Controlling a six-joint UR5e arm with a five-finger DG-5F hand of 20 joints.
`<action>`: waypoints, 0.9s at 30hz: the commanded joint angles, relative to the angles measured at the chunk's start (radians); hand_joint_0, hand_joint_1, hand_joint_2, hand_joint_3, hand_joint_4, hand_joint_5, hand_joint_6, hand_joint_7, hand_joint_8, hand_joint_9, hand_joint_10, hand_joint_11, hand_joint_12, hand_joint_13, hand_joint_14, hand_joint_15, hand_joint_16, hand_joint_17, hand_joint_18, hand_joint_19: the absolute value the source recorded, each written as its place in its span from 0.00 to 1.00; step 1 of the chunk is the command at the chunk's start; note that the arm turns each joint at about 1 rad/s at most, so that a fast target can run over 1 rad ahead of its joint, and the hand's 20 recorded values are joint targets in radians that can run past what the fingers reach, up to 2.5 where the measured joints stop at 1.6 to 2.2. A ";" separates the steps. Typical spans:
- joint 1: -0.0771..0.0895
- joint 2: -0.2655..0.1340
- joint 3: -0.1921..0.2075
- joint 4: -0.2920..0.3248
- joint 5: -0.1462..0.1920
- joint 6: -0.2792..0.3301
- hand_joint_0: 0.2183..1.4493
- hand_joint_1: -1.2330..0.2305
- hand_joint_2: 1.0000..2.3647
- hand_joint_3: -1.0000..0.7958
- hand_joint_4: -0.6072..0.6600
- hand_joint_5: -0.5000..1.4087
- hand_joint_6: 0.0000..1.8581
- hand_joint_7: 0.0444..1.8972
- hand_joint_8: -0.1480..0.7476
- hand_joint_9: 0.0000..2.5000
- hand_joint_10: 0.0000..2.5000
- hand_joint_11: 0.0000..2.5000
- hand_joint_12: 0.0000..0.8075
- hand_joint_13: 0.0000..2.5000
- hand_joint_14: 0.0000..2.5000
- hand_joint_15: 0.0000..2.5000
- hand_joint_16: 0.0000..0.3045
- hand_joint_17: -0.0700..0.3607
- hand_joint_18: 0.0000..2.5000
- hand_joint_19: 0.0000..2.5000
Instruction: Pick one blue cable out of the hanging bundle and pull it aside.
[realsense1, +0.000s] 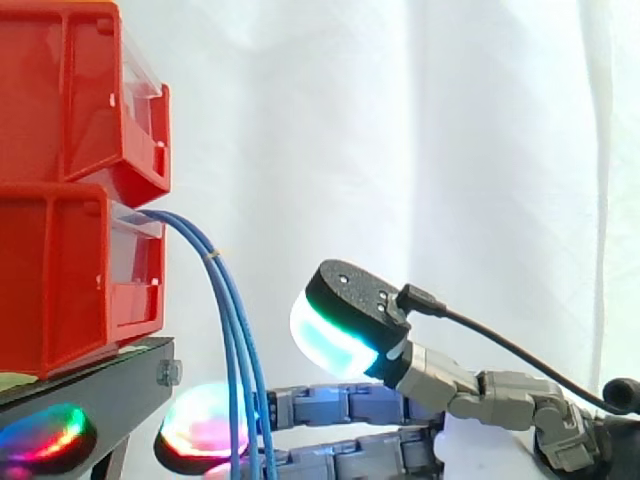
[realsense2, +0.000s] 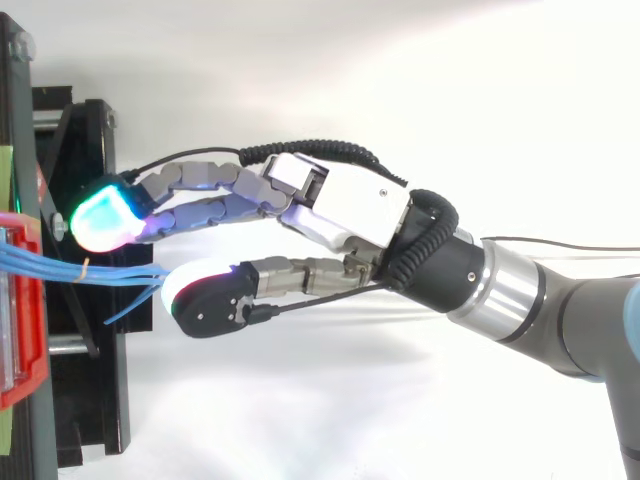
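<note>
Overhead, thin blue cables (realsense2: 60, 265) run from the red bin (realsense2: 20, 370) into the gap between the hand's (realsense2: 350, 205) straight, segmented fingers (realsense2: 200, 198) and thumb (realsense1: 350, 300); nothing is pinched. Side-on, the smooth strands hang as a curved bundle across the fingers, thumb pad raised clear, glowing cyan.

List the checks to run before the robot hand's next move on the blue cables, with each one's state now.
1. Open robot hand, thumb apart from fingers: ok.
2. The blue cables lie between thumb and fingers: ok.
3. Just one cable in that gap: not ok, several strands.
4. Cable pinched: not ok.
5. Hand clear of the red bins: ok.
</note>
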 joint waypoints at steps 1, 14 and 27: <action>-0.002 -0.002 0.000 0.020 -0.013 -0.005 0.24 0.47 0.00 0.28 0.65 0.16 0.27 0.33 0.43 0.26 0.00 0.04 0.33 0.24 0.00 0.10 0.16 0.41 0.18 0.12; -0.002 -0.002 0.000 0.019 -0.019 0.021 0.25 0.47 0.00 0.28 0.65 0.16 0.27 0.33 0.43 0.26 0.00 0.04 0.33 0.25 0.00 0.10 0.15 0.41 0.18 0.12; 0.010 -0.002 0.049 -0.024 -0.048 0.029 0.25 0.47 0.00 0.28 0.67 0.17 0.27 0.36 0.44 0.29 0.00 0.07 0.32 0.26 0.00 0.11 0.15 0.41 0.19 0.12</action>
